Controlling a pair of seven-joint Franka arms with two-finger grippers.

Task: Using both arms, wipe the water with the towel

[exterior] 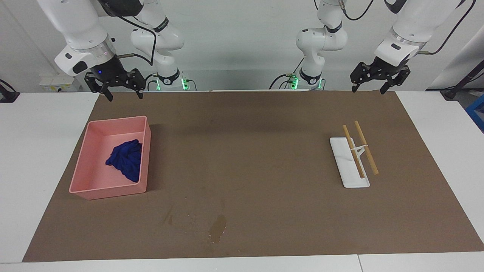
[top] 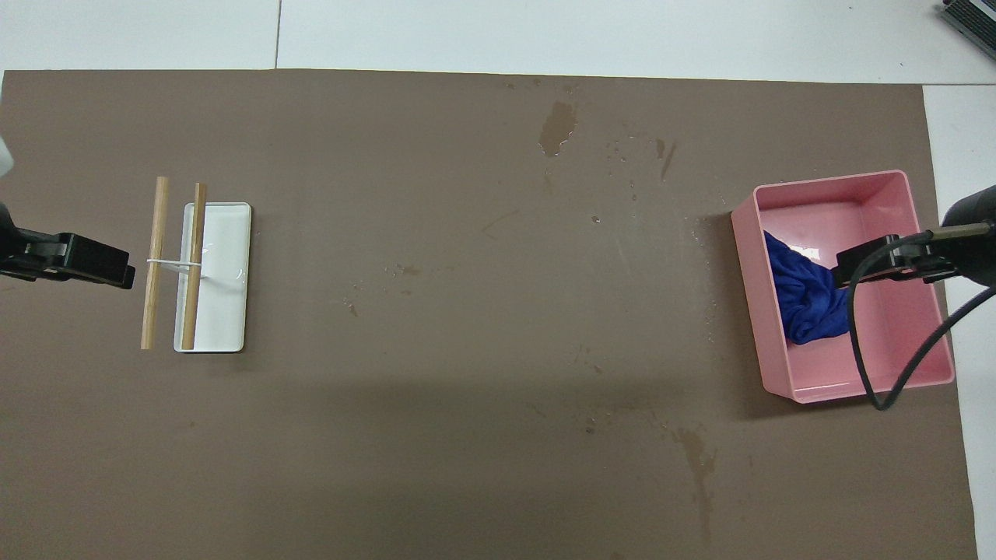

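The towel is a crumpled royal-blue cloth lying in the pink tub at the right arm's end of the brown mat; it also shows in the overhead view. The water is a dark glossy blotch with small beads and streaks on the mat, farther from the robots than the tub, and shows in the overhead view. My right gripper is open and empty, raised high over the tub. My left gripper is open and empty, raised over the mat at the left arm's end.
A white tray with two wooden sticks joined by a white band lies at the left arm's end of the mat. A thinner dark streak lies beside the main blotch. White tabletop surrounds the mat.
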